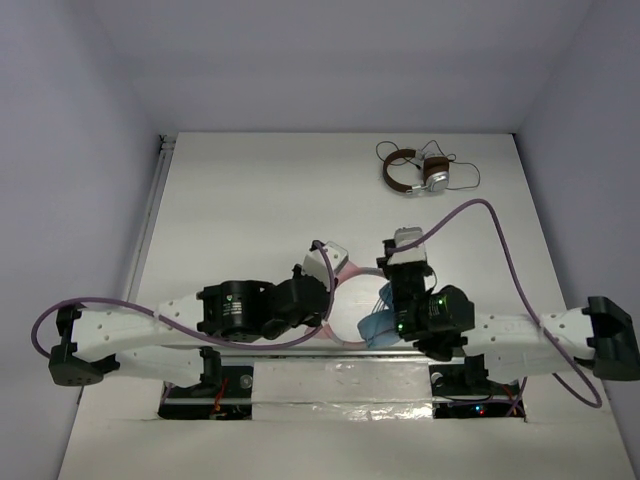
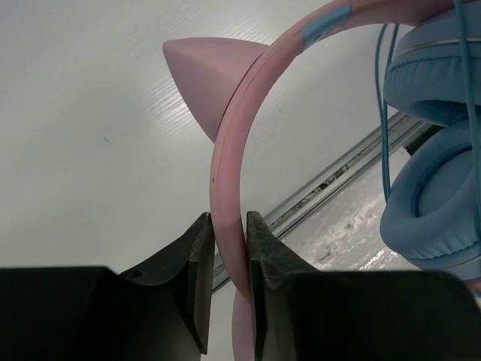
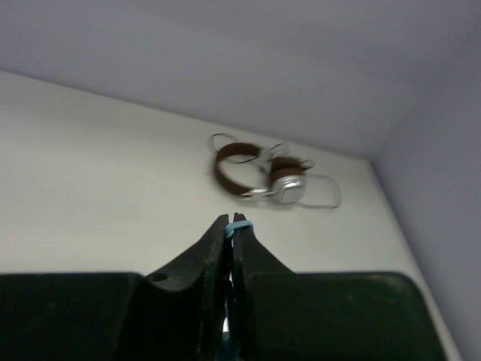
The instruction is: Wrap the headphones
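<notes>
The headphones hang between my two arms near the table's front edge. In the left wrist view the pink headband (image 2: 225, 162) with a cat ear (image 2: 201, 77) runs between my left gripper's (image 2: 228, 226) jaws, which are shut on it; the light blue ear cups (image 2: 440, 195) and thin pale-blue cable (image 2: 385, 113) hang to the right. From above, the headband (image 1: 352, 270) and one blue cup (image 1: 378, 326) show between the arms. My right gripper (image 3: 233, 222) is shut on a loop of the pale-blue cable (image 3: 240, 226), pinched at the fingertips.
The smaller brown-and-silver headphones (image 1: 418, 172) with a dark cable lie at the far right of the table, also in the right wrist view (image 3: 263, 177). A metal rail (image 2: 342, 169) runs along the table's front edge under the left gripper. Walls close in at back and sides.
</notes>
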Controlling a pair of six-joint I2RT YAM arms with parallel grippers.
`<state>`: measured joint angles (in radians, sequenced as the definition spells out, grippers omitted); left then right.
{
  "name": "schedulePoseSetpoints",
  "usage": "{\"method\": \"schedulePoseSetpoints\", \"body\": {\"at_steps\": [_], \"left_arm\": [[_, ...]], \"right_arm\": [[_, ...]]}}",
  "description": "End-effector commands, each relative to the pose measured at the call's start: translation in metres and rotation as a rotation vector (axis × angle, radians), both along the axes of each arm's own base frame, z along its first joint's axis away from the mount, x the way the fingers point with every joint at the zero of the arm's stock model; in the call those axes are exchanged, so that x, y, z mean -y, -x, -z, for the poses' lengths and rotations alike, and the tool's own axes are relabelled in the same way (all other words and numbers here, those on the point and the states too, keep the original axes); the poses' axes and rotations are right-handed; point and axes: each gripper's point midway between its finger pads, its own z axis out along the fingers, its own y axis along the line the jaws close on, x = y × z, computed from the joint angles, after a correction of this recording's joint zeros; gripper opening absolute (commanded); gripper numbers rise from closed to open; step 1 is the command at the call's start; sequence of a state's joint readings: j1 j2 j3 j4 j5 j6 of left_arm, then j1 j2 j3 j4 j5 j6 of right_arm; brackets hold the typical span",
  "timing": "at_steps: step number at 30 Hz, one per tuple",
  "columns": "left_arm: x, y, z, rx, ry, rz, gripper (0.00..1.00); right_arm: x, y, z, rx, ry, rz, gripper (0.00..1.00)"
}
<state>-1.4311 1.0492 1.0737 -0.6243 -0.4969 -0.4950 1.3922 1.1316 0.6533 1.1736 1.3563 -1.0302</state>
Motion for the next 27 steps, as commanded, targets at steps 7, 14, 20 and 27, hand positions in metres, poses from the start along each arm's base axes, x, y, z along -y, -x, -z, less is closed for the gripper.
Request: {"method": "schedulePoseSetpoints", "body": {"at_steps": [7, 14, 20, 27], "left_arm": [[0.019, 0.04, -0.022, -0.056, 0.147, 0.244, 0.0], [0.017, 0.04, -0.037, -0.056, 0.196, 0.227, 0.0], [0.013, 0.038, -0.046, -0.048, 0.233, 0.216, 0.0], [0.008, 0.019, -0.064, -0.023, 0.3, 0.089, 0.0]], "right_arm": [[-0.014, -0.002, -0.025, -0.182, -0.445, -0.264, 0.33], [-0.031, 0.014, 0.012, -0.35, -0.436, -0.365, 0.39], [-0.025, 0.033, 0.012, -0.432, -0.53, -0.439, 0.47], [-0.028, 0.07, 0.008, -0.638, -0.58, -0.573, 0.6]]}}
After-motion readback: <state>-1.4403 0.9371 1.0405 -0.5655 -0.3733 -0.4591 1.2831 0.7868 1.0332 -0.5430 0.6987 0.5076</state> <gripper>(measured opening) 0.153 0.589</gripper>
